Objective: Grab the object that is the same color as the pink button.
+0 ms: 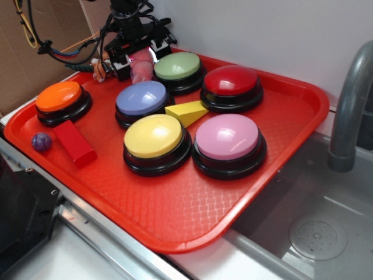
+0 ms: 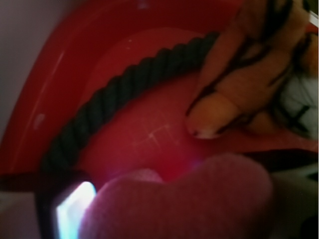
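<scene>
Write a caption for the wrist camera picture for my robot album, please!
Close-up over the red tray: pink plush bunny in front, striped tiger plush behind.

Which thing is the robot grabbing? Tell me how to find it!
Find the big red tray with six round buttons on it. At its far left corner, behind the purple-blue button and left of the green button, the black robot hand hangs. The soft pink bunny sits between its fingers; it is fuzzy and small, unlike the shiny buttons and the stripy orange tiger beside it.
</scene>
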Robot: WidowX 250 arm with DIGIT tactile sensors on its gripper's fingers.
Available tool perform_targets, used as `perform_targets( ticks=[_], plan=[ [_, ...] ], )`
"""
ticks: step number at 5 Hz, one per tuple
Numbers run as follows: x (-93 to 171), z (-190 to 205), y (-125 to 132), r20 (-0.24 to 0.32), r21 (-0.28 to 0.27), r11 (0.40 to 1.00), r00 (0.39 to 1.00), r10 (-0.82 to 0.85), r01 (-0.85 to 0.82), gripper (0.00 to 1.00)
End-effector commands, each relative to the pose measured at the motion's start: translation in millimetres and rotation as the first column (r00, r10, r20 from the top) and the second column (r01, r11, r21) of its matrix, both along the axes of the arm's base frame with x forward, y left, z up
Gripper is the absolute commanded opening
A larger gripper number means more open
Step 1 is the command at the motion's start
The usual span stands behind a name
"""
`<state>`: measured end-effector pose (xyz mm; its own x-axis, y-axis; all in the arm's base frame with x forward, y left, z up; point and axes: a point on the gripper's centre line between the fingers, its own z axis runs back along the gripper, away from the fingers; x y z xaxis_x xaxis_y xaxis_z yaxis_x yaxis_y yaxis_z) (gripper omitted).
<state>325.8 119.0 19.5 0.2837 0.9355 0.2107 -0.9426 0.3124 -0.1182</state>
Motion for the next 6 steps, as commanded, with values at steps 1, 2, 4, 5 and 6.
perform_targets(
  ticks=[1,2,4,5,6],
  plan=[
    [-18,54,-1,0.074,0.046,0.990,0.988,-0.139,0.136,0.00],
    [-35,87,-12,0.005,-0.001,0.942,0.942,-0.337,0.337,0.00],
    [-70,127,-58,-0.032,-0.102,0.665,0.666,-0.746,0.740,0.00],
    [-89,131,-79,-0.051,-0.133,0.487,0.484,-0.873,0.863,0.00],
    [-102,129,-97,-0.021,-0.186,0.277,0.278,-0.960,0.943,0.00]
  ],
)
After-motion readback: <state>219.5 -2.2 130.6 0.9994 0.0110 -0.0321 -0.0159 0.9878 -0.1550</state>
